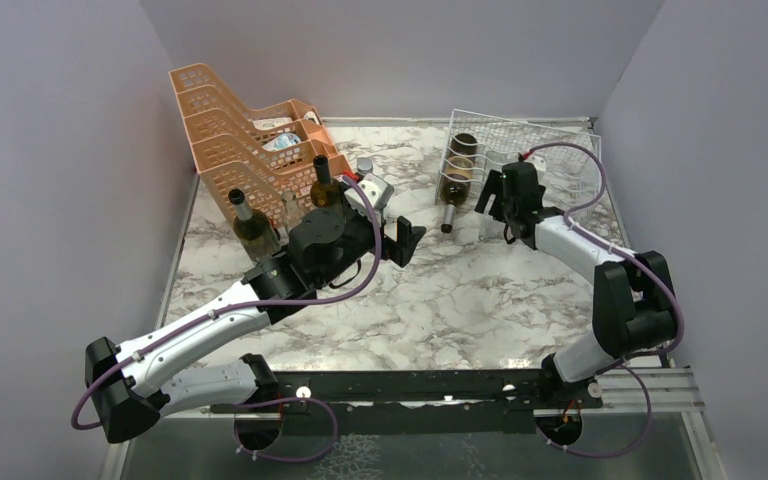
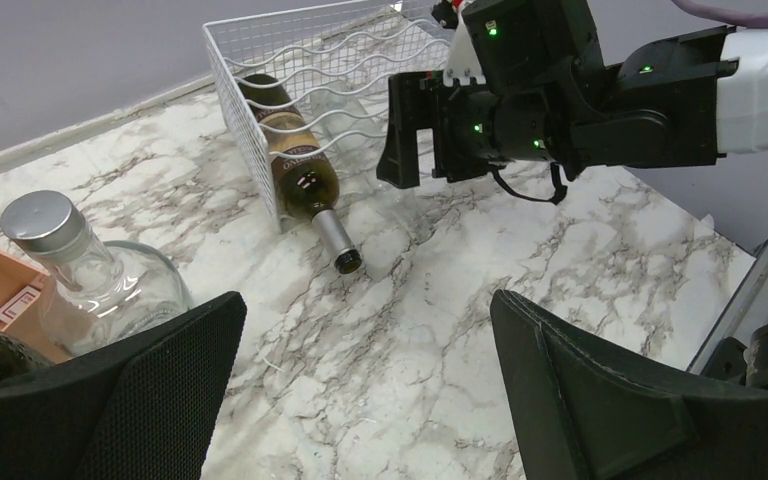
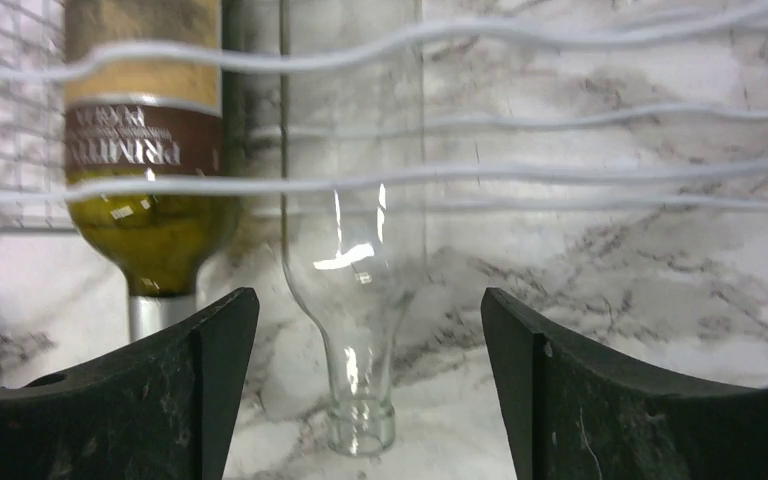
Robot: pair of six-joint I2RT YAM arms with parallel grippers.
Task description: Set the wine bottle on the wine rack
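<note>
Right gripper point(image 3: 368, 300) gapes open facing the wine rack point(image 1: 550, 150), I guess since the clear bottle point(image 3: 350, 200) already sits cradled; left gripper point(image 2: 367, 300), open too, idles well off it.

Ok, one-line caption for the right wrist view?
Open right gripper facing a clear bottle lying in the wine rack, beside a labelled green wine bottle.

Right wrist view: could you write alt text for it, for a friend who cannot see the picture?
A clear glass bottle lies in the white wire wine rack, its neck pointing at the camera between the open black fingers of the right hand. A green bottle with a brown label lies in the rack to its left, over a marble table.
</note>
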